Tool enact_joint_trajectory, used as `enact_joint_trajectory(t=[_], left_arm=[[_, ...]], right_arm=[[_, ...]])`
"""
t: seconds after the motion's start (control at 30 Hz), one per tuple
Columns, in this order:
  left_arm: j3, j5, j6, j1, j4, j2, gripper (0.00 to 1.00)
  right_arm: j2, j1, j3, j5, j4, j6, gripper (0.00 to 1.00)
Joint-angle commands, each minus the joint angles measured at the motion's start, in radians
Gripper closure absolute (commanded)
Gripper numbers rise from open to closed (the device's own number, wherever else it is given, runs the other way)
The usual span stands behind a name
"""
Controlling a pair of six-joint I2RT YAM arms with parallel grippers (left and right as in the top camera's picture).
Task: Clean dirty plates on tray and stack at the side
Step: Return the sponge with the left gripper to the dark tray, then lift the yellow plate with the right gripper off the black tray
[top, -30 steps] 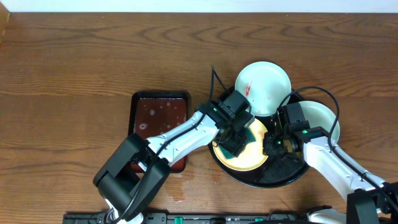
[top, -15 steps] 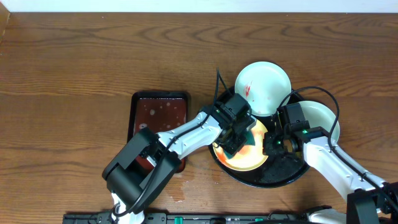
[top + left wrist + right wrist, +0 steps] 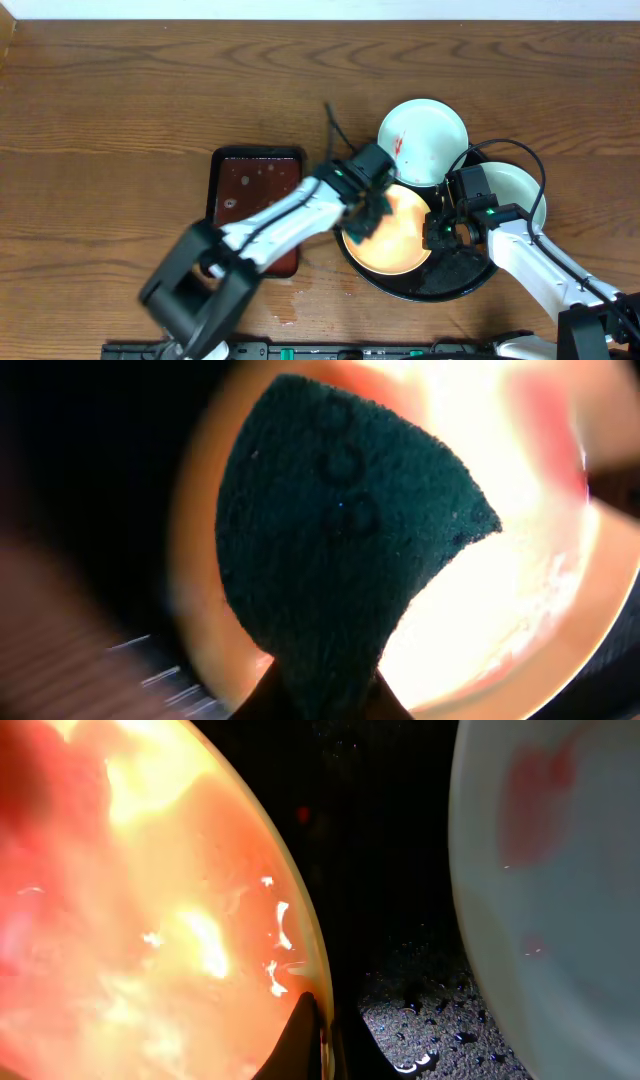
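The pale yellow plate (image 3: 397, 240) lies in the black tray (image 3: 452, 276), glowing orange with red smears. My left gripper (image 3: 366, 208) is shut on a dark green sponge (image 3: 360, 218) over the plate's left edge. The left wrist view shows that sponge (image 3: 340, 530) hanging in front of the yellow plate (image 3: 520, 570), pinched at its lower end. My right gripper (image 3: 433, 230) is shut on the yellow plate's right rim, and its fingers (image 3: 308, 1038) clamp the plate's edge (image 3: 130, 920). A pale plate (image 3: 422, 140) with a red smear overlaps the tray's far rim. Another pale plate (image 3: 518, 195) leans at the right.
A rectangular red-brown tray (image 3: 258, 185) holding liquid stands left of the black tray, under my left arm. The black tray's floor (image 3: 400, 980) is wet with droplets. A smeared pale plate (image 3: 560, 870) lies close on the right gripper's right. Bare wood tabletop (image 3: 120, 120) stretches left and back.
My left gripper closed on the green sponge lying on the yellow plate, then drew it leftward to the plate's left edge. The right gripper has kept its hold on the rim.
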Motion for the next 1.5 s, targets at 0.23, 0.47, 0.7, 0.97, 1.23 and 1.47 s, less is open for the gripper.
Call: enact_joint_trajectory(t=[0.23,0.47,0.7,0.97,1.23,1.47], left_arm=[[0.015,-0.092,-0.127,0.36,-0.163,-0.233,0.92],[-0.04,-0.091,-0.119,0.551,-0.229,-0.209,0.93],[-0.202,-0.095,-0.12,0.567,-0.124,-0.198,0.92],[-0.26,-0.098,-0.12,0.567,-0.08,-0.198,0.46],[-0.26,-0.098,-0.121,0.567,-0.093,-0.198,0.24],[-0.26,-0.098,-0.121,0.567,-0.094,-0.198,0.21]], right_arm=[[0.024,-0.004,-0.03,0.054,0.005,-0.082,0.99],[0.024,-0.004,-0.031,0.03,0.092,-0.14,0.98],[0.024,-0.004,-0.039,0.001,0.108,-0.14,0.99],[-0.077,-0.004,0.05,0.021,-0.005,-0.163,0.99],[-0.203,0.04,0.213,0.329,-0.187,-0.188,0.99],[-0.243,0.172,0.322,0.533,-0.23,-0.335,0.99]])
